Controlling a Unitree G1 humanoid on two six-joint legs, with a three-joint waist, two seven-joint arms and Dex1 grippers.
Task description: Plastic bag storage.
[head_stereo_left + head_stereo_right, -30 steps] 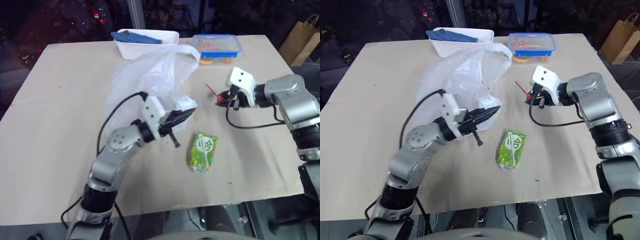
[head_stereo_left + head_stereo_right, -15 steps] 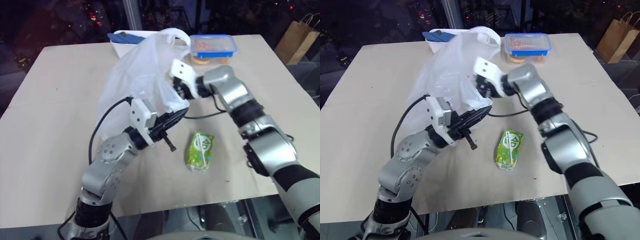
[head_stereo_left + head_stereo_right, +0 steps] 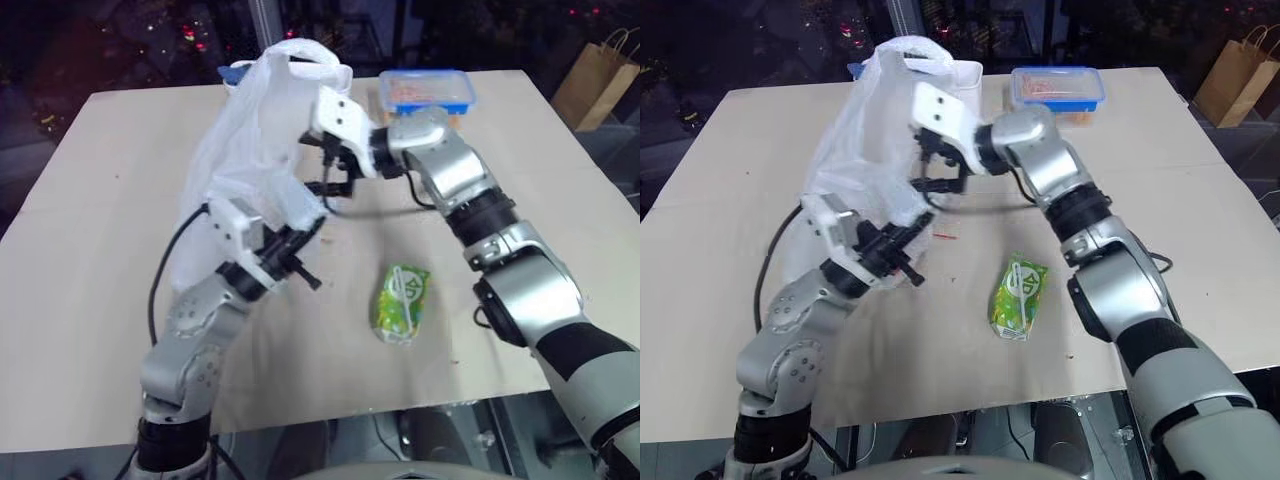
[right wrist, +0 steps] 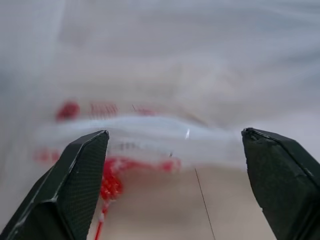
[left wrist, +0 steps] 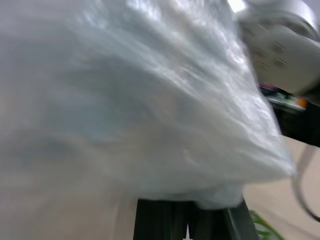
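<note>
The plastic bag [image 3: 250, 140], thin translucent white, stands lifted over the middle of the table, one handle [image 3: 305, 48] at the top. My left gripper [image 3: 308, 228] is shut on a fold at its lower right edge; in the left wrist view the bag [image 5: 150, 100] hangs over the closed fingers [image 5: 185, 222]. My right gripper [image 3: 335, 183] reaches in from the right, level with the bag's side, and stands open. In the right wrist view its fingertips [image 4: 82, 175] frame a white band of the bag [image 4: 165, 137] with red print; touching or apart I cannot tell.
A green snack packet [image 3: 402, 303] lies on the table [image 3: 100, 200] right of my left gripper. A blue-lidded food box [image 3: 425, 88] sits at the far edge, a white tray [image 3: 965, 72] behind the bag. A brown paper bag [image 3: 600, 75] stands beyond the table's right corner.
My right arm swung left from the table's right side to the bag, and its gripper opened. My left gripper moved left with the bag, which now stands taller.
</note>
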